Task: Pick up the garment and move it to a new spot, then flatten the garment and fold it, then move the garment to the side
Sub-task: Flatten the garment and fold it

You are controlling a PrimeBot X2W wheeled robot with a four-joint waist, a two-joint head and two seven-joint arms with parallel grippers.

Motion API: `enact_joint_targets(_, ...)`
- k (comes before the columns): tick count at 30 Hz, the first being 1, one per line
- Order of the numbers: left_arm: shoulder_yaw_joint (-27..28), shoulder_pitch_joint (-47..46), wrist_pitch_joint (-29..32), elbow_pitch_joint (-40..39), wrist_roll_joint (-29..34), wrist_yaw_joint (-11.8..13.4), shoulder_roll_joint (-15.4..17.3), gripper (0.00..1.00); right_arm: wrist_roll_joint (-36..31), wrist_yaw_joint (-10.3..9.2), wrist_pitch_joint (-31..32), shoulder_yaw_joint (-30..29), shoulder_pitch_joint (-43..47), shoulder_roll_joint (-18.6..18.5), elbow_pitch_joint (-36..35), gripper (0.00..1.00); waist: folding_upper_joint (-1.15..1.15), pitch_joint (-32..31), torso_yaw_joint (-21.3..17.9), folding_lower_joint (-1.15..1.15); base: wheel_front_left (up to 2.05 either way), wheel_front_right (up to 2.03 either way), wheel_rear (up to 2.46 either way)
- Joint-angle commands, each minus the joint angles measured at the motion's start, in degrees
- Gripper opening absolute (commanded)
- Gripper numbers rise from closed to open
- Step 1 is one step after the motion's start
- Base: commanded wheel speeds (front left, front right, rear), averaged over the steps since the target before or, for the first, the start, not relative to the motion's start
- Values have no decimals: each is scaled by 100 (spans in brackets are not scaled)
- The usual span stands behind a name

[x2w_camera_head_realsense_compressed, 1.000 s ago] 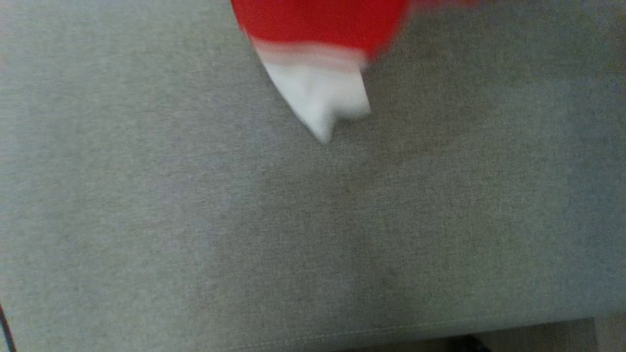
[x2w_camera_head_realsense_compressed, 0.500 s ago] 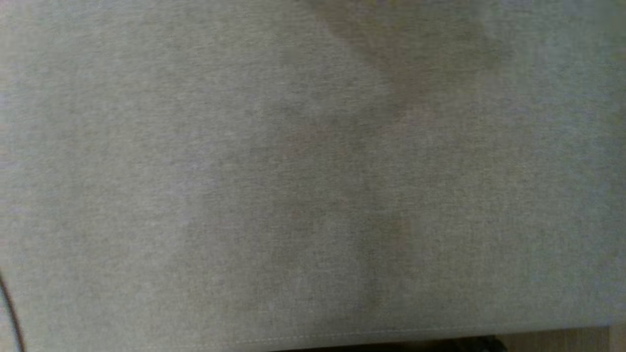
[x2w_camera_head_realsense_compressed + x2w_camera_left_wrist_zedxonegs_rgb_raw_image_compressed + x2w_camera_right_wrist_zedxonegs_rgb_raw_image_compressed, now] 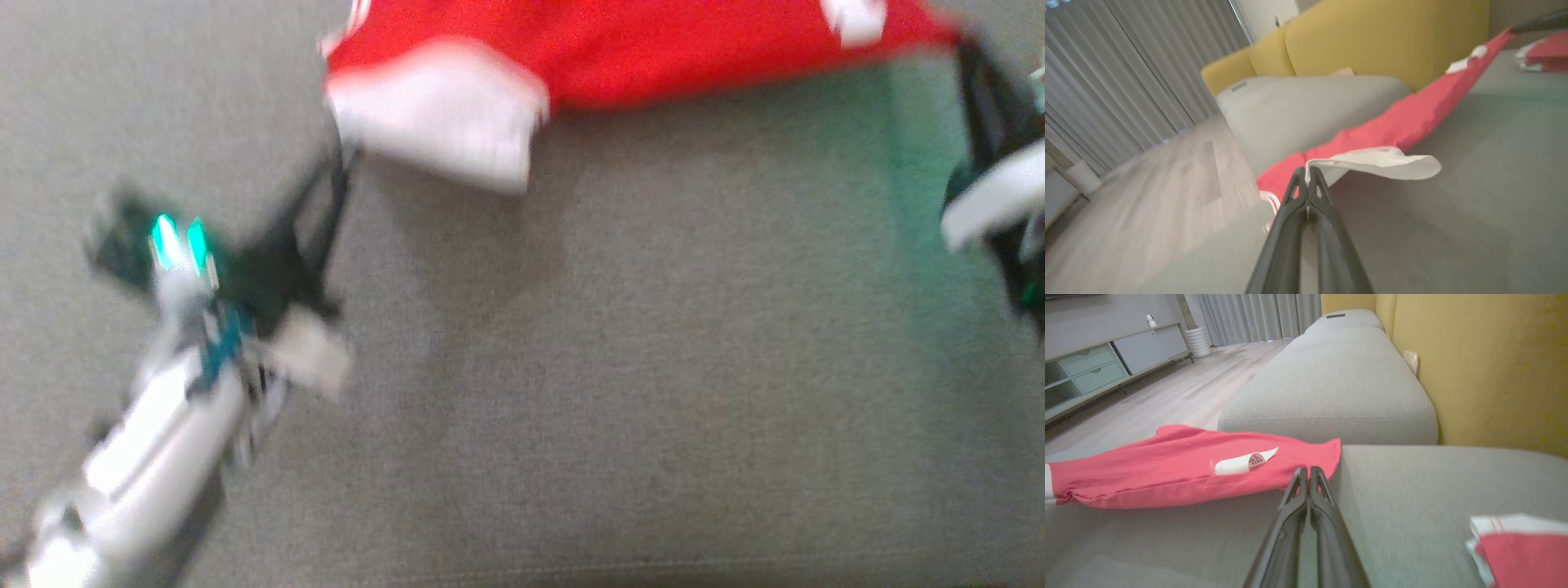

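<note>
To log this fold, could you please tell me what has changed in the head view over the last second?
The red and white garment, out of the head view half a second ago, now stretches across its top between the left gripper and the right gripper, each shut on an end; both came into view. The grey sofa cushion stayed as it was.

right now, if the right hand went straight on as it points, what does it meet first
The red garment pinched in the right hand; beyond it, probably the next grey seat cushion.
</note>
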Motion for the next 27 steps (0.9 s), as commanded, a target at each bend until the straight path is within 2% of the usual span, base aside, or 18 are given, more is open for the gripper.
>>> enact_joint_targets(1,257,-13,-28,-197,-54,35,259,0,61,39,-87,6,216,-111,-123,0,0,-628,-66,0,0,0,0)
enact_joint_targets(4,335,886,-28,-253,-206,108,304,0,138,39,-109,-25,830,-119,-220,0,0,-975,-117,0,0,0,0)
enact_joint_targets(9,847,2169,-28,-592,-466,399,251,0,183,39,-123,-360,1624,-56,-400,0,0,-1330,-233,0,0,0,0)
enact_joint_targets(15,1224,3270,-28,-1092,-400,554,139,0,-61,39,-126,-889,2611,-115,-742,0,0,-1516,-180,0,0,0,0)
enact_joint_targets(21,1338,3799,-28,-1320,-209,511,15,0,-397,39,-126,-1447,3543,-191,-1321,0,0,-1512,-115,0,0,0,0)
enact_joint_targets(27,1393,3649,-28,-1292,-75,315,-160,0,-801,39,119,-2017,3853,-46,-1775,0,0,-1316,-81,0,0,0,0)
